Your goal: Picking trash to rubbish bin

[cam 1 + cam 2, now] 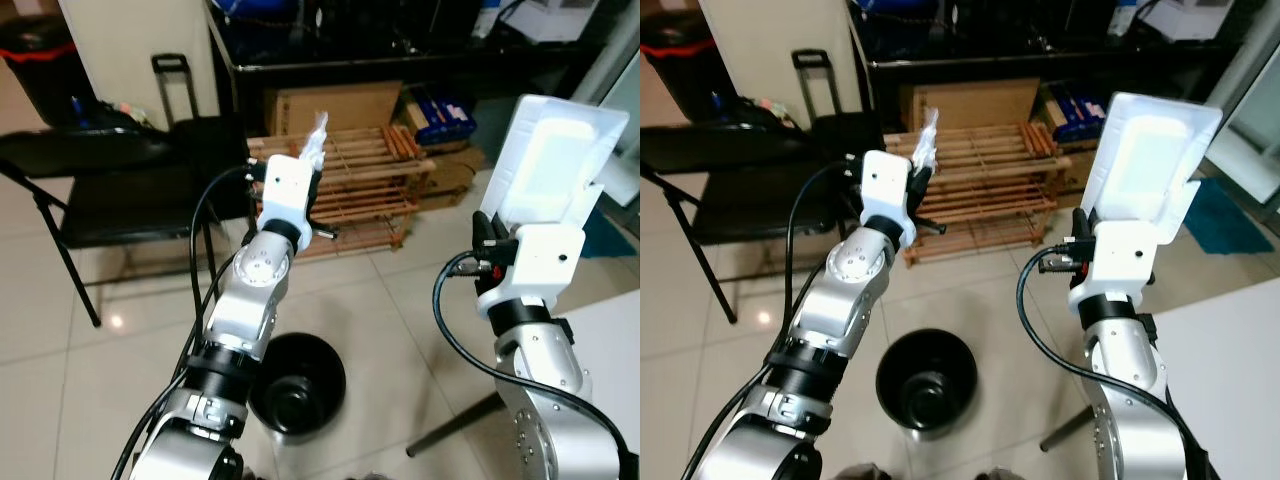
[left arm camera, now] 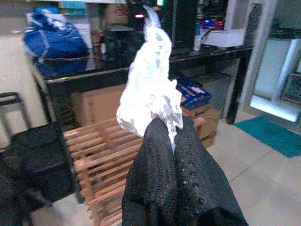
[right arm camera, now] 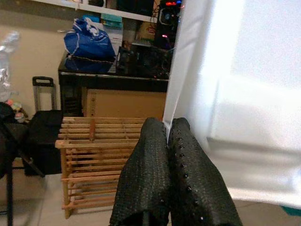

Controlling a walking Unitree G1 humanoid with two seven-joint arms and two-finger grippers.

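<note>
Two grippers were raised above a black rubbish bin (image 1: pixel 296 385) on the tiled floor. At left, the left gripper (image 2: pixel 170 129) pinched crumpled clear plastic (image 2: pixel 148 89); at right, the right gripper (image 3: pixel 167 129) clamped a white foam tray (image 1: pixel 553 165). Farther off stood a wooden rack (image 1: pixel 365 175). No lettering was legible.

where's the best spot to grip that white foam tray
By a thin edge, as the right gripper does now: fingers shut on the white foam tray's lower rim, coming from below. The tray is broad and flat, so only its rim fits between the fingers.
</note>
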